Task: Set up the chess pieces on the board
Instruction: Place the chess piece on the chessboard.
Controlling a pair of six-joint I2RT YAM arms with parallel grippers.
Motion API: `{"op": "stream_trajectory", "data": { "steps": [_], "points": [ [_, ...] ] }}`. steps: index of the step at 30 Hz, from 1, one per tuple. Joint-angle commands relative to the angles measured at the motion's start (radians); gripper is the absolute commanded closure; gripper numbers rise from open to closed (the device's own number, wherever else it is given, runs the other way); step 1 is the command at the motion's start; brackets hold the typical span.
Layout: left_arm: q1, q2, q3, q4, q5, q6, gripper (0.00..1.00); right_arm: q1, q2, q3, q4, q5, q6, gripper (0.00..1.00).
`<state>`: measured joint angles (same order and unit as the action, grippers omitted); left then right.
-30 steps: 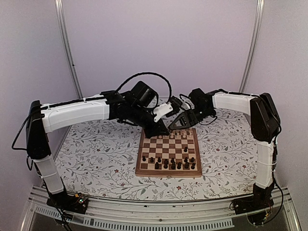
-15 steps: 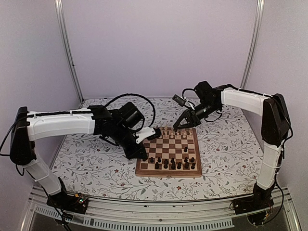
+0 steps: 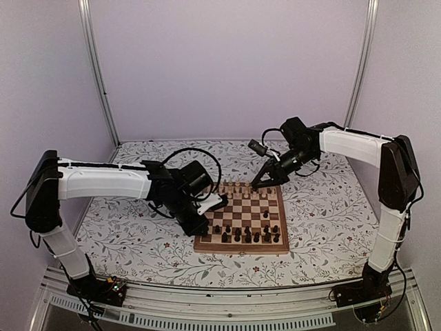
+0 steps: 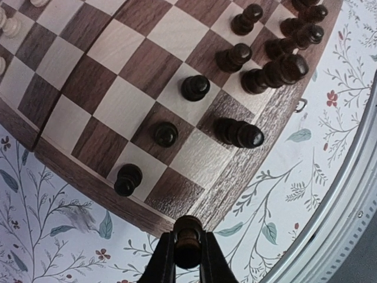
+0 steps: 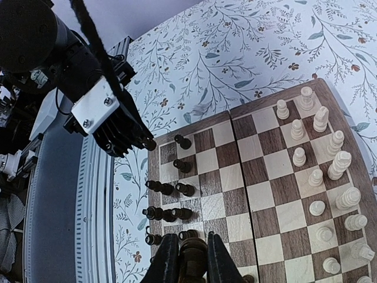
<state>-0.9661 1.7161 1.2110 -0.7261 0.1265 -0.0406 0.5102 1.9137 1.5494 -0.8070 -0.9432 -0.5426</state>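
The board (image 3: 241,249) lies in the middle of the table. Dark chess pieces (image 3: 244,234) fill its near rows, and pale ones (image 3: 248,188) line the far rows (image 5: 330,177). My left gripper (image 4: 188,244) is shut on a dark piece (image 4: 188,227) and hovers just off the board's near left corner (image 3: 203,226). My right gripper (image 5: 188,253) is shut on another dark piece (image 5: 194,250). It hangs high over the board's far edge (image 3: 258,183). The right wrist view shows the left gripper (image 5: 138,138) at that corner.
The floral-patterned table (image 3: 138,227) surrounds the board. A metal rail (image 3: 207,303) runs along the near edge, close to the left gripper (image 4: 347,194). Upright frame posts (image 3: 96,69) stand at the back corners.
My left arm has swung down from above the middle of the board to its near left corner, still holding its dark piece. My right gripper has shifted slightly and keeps its piece.
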Motion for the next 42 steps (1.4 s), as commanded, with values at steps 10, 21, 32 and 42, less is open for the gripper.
{"op": "stream_trajectory", "data": {
  "steps": [10,21,32,42],
  "points": [
    [-0.010,0.078,0.010,0.042,-0.009,-0.005,0.95,-0.001,-0.045,-0.018,0.026,0.038,-0.017,0.94],
    [-0.010,0.090,0.005,0.076,-0.048,-0.017,0.92,-0.002,-0.035,-0.017,0.026,0.043,-0.016,0.94],
    [-0.011,0.106,0.007,0.062,-0.014,-0.002,0.83,-0.002,-0.031,-0.022,0.028,0.055,-0.020,0.94],
    [-0.011,0.041,0.023,0.040,-0.017,0.000,0.64,0.007,-0.028,-0.030,0.033,0.100,-0.026,0.94]
  ]
}}
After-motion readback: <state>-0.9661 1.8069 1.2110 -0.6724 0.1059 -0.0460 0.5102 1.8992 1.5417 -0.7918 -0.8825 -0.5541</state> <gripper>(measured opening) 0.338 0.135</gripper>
